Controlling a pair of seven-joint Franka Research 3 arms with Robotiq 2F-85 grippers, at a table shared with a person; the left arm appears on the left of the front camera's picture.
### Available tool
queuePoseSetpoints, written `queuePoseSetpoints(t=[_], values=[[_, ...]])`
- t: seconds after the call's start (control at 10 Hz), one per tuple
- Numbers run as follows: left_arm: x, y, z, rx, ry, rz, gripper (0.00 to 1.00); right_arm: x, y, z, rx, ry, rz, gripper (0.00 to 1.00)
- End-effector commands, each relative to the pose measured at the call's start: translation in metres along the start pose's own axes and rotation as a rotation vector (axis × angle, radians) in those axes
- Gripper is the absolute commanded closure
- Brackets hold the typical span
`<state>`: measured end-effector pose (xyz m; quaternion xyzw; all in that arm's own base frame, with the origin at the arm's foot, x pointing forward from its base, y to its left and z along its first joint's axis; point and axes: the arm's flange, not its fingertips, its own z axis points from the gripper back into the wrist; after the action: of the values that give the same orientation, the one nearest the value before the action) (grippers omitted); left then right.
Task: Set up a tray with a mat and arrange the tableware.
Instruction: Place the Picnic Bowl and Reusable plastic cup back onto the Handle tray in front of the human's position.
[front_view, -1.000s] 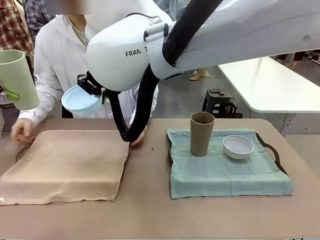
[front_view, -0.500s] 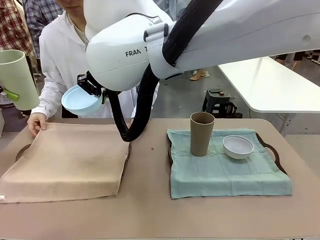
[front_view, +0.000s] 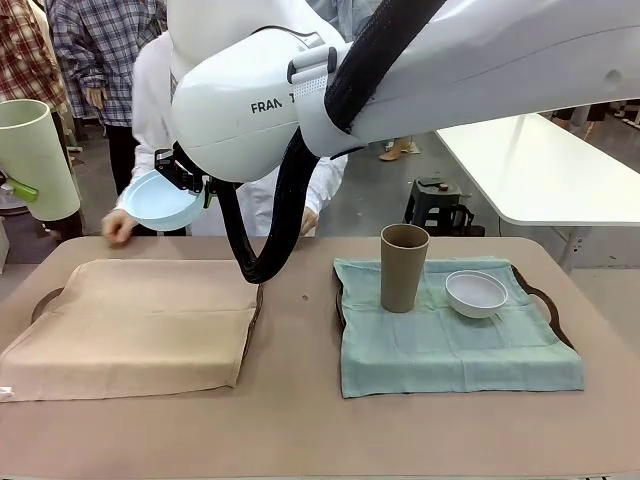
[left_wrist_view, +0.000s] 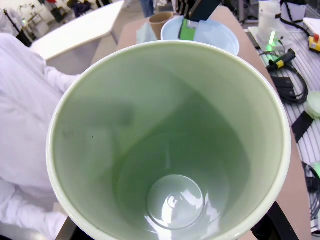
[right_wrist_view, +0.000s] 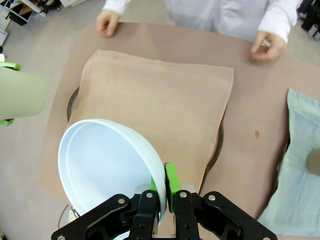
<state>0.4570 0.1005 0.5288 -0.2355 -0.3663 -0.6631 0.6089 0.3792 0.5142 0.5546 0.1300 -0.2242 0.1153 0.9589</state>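
Note:
My left gripper (front_view: 22, 189) is shut on the pale green cup (front_view: 36, 158), held upright in the air at the far left; the left wrist view looks straight down into the cup (left_wrist_view: 170, 145). The right gripper (right_wrist_view: 163, 189) pinches the rim of the light blue bowl (right_wrist_view: 106, 165), tilted above the back of the beige mat (front_view: 135, 325). That mat lies over the left tray (front_view: 45, 297). The right tray (front_view: 545, 300) carries a green mat (front_view: 450, 345), the brown cup (front_view: 403, 267) and the white bowl (front_view: 476, 293).
A person in a white coat stands at the far side, one hand (front_view: 120, 228) on the table behind the beige mat, the other (front_view: 305, 222) by the middle. My right arm's bulk (front_view: 300, 90) hangs over the table's centre. A bare strip runs between the trays.
The person let go of the beige mat, now lying flat on the tray, and drew both hands back to the table's far edge. Neither arm has moved.

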Motion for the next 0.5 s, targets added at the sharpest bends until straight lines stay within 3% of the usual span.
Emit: queuePoseSetpoints(t=[0.0, 0.1, 0.2, 0.4], values=[[0.002, 0.002, 0.001, 0.002, 0.006, -0.007, 1.00, 0.000, 0.001, 0.001, -0.020, -0.009, 0.001, 1.00], [0.002, 0.002, 0.001, 0.002, 0.006, -0.007, 1.00, 0.000, 0.000, 0.000, 0.000, 0.000, 0.000, 0.94], [0.000, 0.000, 0.000, 0.000, 0.000, 0.000, 0.18, 0.000, -0.006, -0.016, 0.018, 0.005, 0.029, 0.94], [-0.038, 0.014, -0.022, -0.023, -0.016, 0.004, 0.18, 0.005, -0.018, -0.064, 0.021, 0.020, 0.003, 0.94]])
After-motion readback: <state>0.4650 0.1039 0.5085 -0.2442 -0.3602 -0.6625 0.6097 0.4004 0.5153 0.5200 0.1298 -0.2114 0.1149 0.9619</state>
